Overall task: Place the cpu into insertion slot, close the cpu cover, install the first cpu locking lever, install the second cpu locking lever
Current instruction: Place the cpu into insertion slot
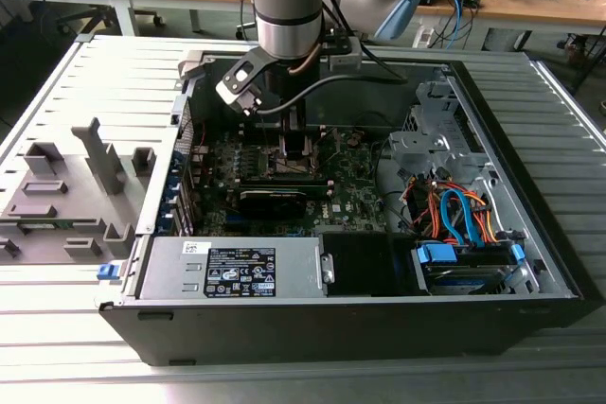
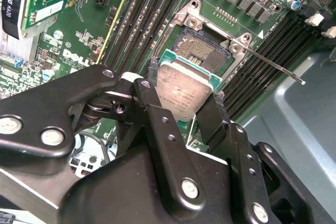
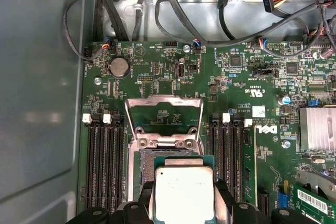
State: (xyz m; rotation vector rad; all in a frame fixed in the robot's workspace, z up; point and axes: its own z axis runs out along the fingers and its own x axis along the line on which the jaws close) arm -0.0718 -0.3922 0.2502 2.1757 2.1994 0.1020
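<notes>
**Step in hand:** seating cpu (image 2: 184, 90) in slot (image 2: 202, 51). Not yet seated.

**Fingers** (image 2: 157, 114): clenched on cpu, one on each of two opp. edges, metal face toward the cams. In both wrist views the chip hangs between the fingertips, apart from the board.

**Slot:** lies just beyond the fingertips, dark contact field partly uncovered. The chip overlaps its near edge and is not centred over it.

**Cover** (image 3: 164, 99): swung open, standing past the slot, well clear of the fingers.

**Lever** (image 2: 278, 69): released, sticking out to one side of the fingertips.

**RAM slots** (image 3: 102, 166): flank the slot on both sides of the fingers.

**Assessment (judgement):**
- Centre chip over slot and square its edges to the rim before descent.
- Chip looks skewed vs. slot in the second wrist view, though this may be cam angle. Level it regardless.
- Lower straight, no sliding. Contacts look fragile.
- Slot is only slightly larger than chip, so a corner may catch the rim.
- Let go only once chip sits flat inside the rim. No pressing.
- Keep fingertips off rim, lever and RAM slots.
</notes>
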